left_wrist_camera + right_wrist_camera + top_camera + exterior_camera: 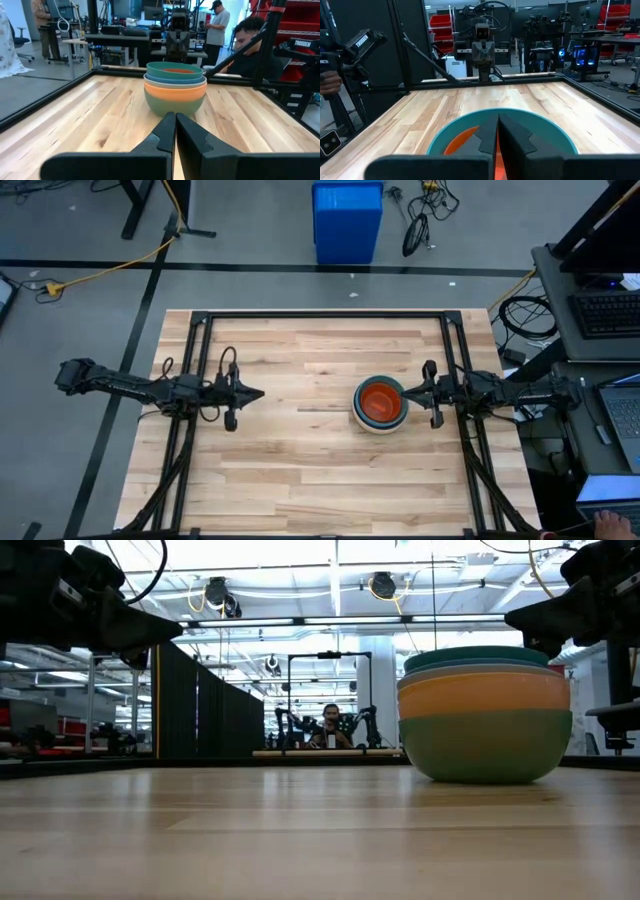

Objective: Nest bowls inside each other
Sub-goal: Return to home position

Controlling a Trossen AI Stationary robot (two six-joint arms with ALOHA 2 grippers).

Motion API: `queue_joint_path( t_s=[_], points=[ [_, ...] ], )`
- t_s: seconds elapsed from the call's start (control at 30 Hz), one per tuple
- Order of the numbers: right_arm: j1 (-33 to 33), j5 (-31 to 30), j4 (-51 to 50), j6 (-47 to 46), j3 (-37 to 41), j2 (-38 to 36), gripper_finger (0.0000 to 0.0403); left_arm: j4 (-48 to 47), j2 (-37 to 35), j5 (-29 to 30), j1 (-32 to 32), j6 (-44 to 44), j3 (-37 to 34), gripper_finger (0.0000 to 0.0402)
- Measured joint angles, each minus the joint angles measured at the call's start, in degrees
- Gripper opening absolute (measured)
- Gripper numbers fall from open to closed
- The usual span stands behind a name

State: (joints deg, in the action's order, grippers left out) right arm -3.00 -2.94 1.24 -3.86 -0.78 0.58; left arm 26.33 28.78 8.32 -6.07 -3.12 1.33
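The bowls (379,404) stand nested in one stack right of the table's middle, the stack's sage green bottom bowl (487,745) resting on the wood. Above it show an orange bowl (175,91), a pale one and a teal one (502,131), with a red-orange bowl (381,400) innermost. My right gripper (406,394) is shut and level just right of the stack, above its rim, touching nothing. At the table's left my left gripper (260,393) is shut, level, pointing at the stack from well away.
A black frame (320,316) runs along the table's far, left and right sides. A big blue bin (347,220) stands on the floor beyond the far edge. Bare wood (300,470) lies between my two arms and toward the near edge. People show in the room behind.
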Motion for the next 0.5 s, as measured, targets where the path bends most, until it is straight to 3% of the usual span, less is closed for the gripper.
queue_joint_path(
  t_s=[0.5],
  points=[
    [0.0, 0.1, -0.1, -0.2, 0.0, 0.0, 0.0, -1.7, -6.4, -2.4, 0.0, -0.6, -0.9, 0.0]
  ],
)
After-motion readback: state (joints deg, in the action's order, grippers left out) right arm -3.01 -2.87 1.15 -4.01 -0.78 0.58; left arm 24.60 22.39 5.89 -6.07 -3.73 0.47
